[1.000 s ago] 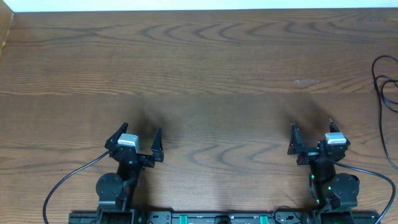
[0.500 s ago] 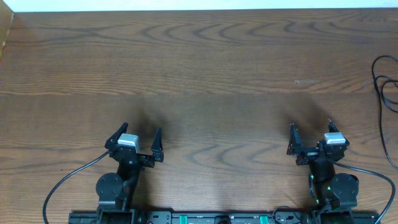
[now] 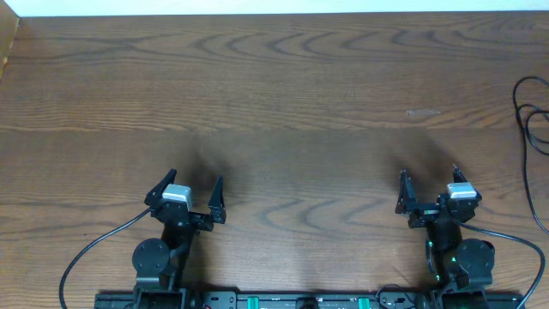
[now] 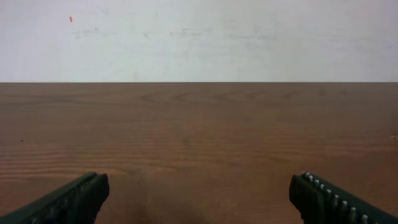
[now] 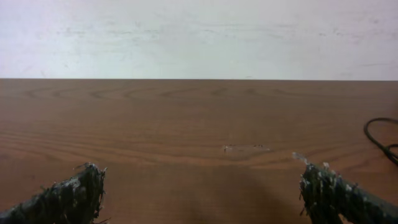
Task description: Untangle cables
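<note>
A thin black cable (image 3: 530,116) loops at the far right edge of the wooden table (image 3: 283,94), partly cut off by the frame. A bit of it shows at the right edge of the right wrist view (image 5: 379,140). No white cable is in view. My left gripper (image 3: 194,190) is open and empty near the front left; its fingers frame bare wood in the left wrist view (image 4: 199,196). My right gripper (image 3: 429,182) is open and empty near the front right (image 5: 202,190), well short of the cable.
A pale scuff mark (image 3: 422,112) lies on the wood ahead of the right gripper. Thicker black arm wires (image 3: 90,253) run from each arm base at the front edge. A white wall (image 4: 199,37) stands beyond the table's far edge.
</note>
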{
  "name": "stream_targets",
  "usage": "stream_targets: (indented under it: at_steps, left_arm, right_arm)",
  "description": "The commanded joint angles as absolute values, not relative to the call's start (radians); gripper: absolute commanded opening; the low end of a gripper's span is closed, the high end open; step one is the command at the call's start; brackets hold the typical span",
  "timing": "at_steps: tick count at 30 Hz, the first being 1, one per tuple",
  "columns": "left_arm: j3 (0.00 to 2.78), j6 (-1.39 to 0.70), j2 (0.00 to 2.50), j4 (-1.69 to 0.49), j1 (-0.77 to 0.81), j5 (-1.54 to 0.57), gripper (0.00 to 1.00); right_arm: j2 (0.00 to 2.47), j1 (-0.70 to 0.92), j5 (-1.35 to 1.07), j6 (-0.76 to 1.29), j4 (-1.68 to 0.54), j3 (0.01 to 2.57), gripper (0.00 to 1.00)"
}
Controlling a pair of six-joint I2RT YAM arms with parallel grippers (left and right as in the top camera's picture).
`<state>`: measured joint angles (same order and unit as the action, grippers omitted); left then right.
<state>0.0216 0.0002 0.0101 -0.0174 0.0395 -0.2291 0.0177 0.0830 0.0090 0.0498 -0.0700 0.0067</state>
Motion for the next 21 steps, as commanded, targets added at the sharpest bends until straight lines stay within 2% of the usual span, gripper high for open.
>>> stream_targets:
  at_steps: [1,21]
  left_arm:
    - [0.004,-0.001,0.004,-0.052,0.037,-0.231,0.98]
    - [0.004,-0.001,0.001,-0.048,0.038,-0.231,0.97]
  right_arm:
    - [0.02,0.089,0.024,0.067,-0.073,0.006,0.99]
    - [0.02,0.089,0.024,0.067,-0.074,0.006,0.99]
